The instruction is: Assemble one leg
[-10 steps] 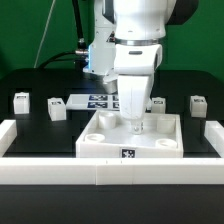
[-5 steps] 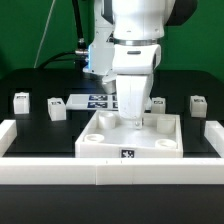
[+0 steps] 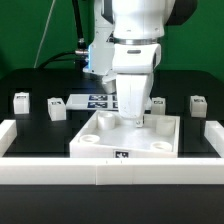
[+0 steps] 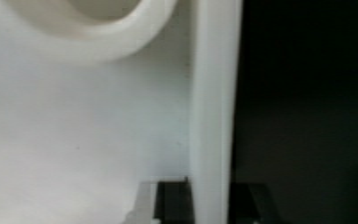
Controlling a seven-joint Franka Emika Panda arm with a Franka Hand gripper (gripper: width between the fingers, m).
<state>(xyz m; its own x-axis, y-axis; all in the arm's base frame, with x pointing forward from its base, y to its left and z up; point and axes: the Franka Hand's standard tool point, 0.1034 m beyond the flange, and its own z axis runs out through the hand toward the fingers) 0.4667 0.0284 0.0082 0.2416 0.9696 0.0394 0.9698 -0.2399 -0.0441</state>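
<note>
Black table [image 3: 40,135] carries the white tray [image 3: 100,152] at centre, the marker board [image 3: 95,100] behind, outer leg [image 3: 21,99] and inner leg [image 3: 57,109] on the exterior view's left, right leg [image 3: 197,104] opposite, white rim [image 3: 110,172] around.

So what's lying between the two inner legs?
The marker board, in the exterior view; the gripper, down on the tray wall, hides one end.

Square tray-like piece [image 3: 95,152] central, four legs [image 3: 57,108] behind it.
The piece lies on the table [image 3: 45,135] just behind the front rail [image 3: 110,175]; the gripper [image 3: 133,121] straddles its back wall; the marker board [image 3: 92,100] lies behind; two legs stand to the exterior view's left of the board, the outer leg [image 3: 21,100] farthest; a third leg [image 3: 157,102] stands just beside the gripper; a fourth leg [image 3: 198,105] stands further to the exterior view's right.
</note>
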